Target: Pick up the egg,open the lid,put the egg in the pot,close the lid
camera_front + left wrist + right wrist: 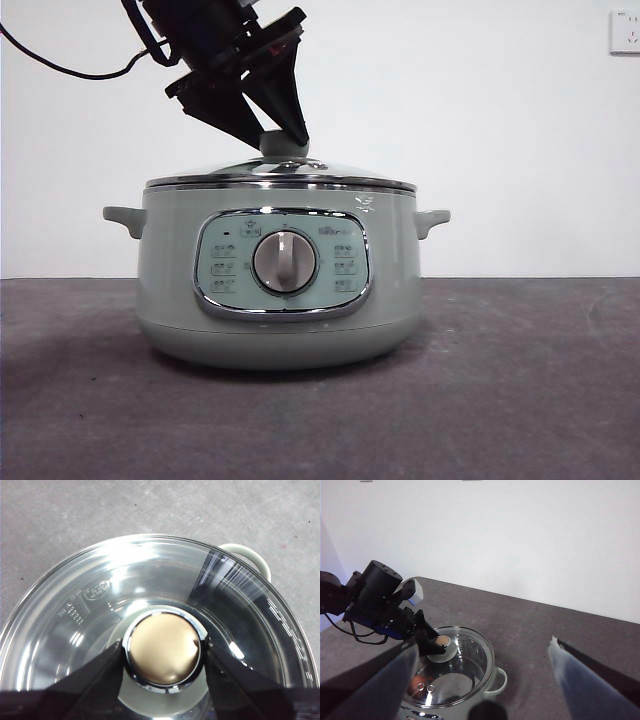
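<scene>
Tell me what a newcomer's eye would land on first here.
The big sage-green pot fills the middle of the table, its glass lid on. From above, the left tool straddles the lid's knob, a jaw on each side. Through the glass, a reddish egg shows inside.

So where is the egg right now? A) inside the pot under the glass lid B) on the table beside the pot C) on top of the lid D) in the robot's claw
A: in the right wrist view the reddish egg shows through the glass lid, which sits on the pot, with the left gripper at the lid's knob.
</scene>
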You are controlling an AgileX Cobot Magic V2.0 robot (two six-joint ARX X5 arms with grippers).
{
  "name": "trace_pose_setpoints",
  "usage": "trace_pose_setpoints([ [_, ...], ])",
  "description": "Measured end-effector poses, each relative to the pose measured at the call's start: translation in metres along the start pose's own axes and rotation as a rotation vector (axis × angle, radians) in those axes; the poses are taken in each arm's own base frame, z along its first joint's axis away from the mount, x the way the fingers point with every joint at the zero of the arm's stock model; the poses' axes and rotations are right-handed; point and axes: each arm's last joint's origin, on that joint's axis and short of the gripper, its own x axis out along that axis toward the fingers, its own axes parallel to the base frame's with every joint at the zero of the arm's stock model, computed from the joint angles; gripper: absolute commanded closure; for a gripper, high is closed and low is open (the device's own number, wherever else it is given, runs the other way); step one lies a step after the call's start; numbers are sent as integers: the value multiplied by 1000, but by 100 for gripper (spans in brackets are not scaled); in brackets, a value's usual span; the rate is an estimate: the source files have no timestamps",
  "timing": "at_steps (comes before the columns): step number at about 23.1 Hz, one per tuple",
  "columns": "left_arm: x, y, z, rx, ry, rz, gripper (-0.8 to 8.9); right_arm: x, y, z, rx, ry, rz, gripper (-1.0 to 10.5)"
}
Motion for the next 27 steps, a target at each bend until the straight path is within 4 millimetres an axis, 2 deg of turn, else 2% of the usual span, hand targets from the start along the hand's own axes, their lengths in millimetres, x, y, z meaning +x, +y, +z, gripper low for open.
trace_pose_setpoints([
  [3,-1,0,0,-2,9,-1,417,0,0,0,0,0,0,506],
  [5,-1,0,0,-2,14,-1,275,0,0,0,0,1,0,506],
  [18,-3,-1,-3,-8,43,-6,272,-1,0,-12,8,126,1,506],
  [22,-22,-4,1,-1,6,-3,272,-1,0,-17,18,172,0,507],
  [27,-66,-12,4,5,-47,-2,275,2,2,-23,39,257,62,507],
])
